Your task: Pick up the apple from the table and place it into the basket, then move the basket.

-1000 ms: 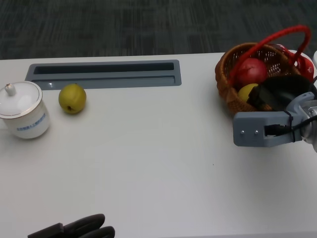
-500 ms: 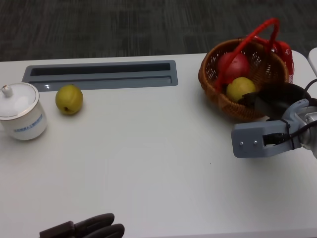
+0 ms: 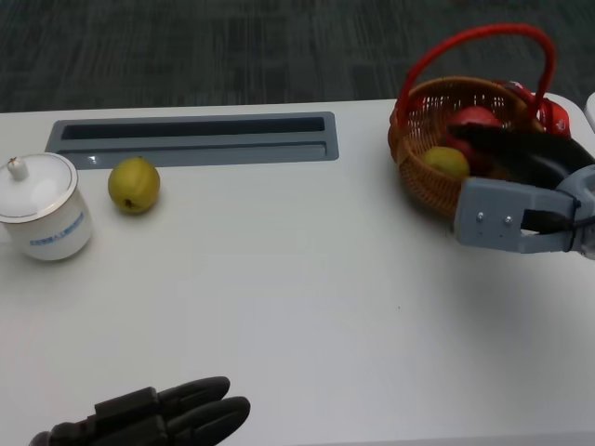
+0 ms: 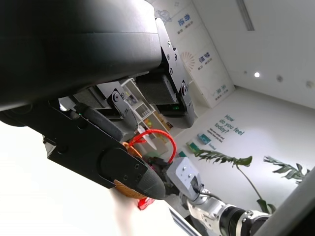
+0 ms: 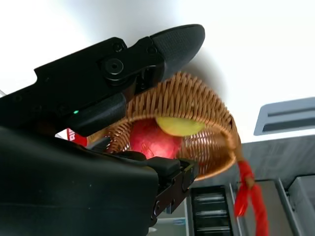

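While the right hand (image 3: 521, 163) has let go of the basket (image 3: 420, 149) and is open at its near rim, fingers inside the bowl and thumb outside, the basket is now standing more upright than it was half a second ago, when it was tipped toward the table's middle. Its red handle (image 3: 483, 42) is arching high over the bowl instead of leaning across it, and the bowl is sitting a little farther right. The right forearm (image 3: 507, 218) is lying higher in the head view than before. The left hand (image 3: 158, 418) is showing more of itself at the table's near edge, fingers lying apart and flat, holding nothing. The head camera seems to be shifting slightly between frames, so the small drift of the cup and loose fruit is not a move of theirs.

One red apple (image 3: 474, 119) is lying in the basket, partly hidden behind the fingers, with one yellow fruit (image 3: 447, 162) just beside it; the right wrist view is showing both inside the wicker. One more yellow-green fruit (image 3: 134, 184) is sitting on the table (image 3: 297, 307) well apart from the basket, near one lidded white cup (image 3: 42, 206). One grey recessed tray (image 3: 191, 137) is running along the far side. Something red (image 3: 548, 111) is showing behind the basket, possibly a packet, though I cannot tell.
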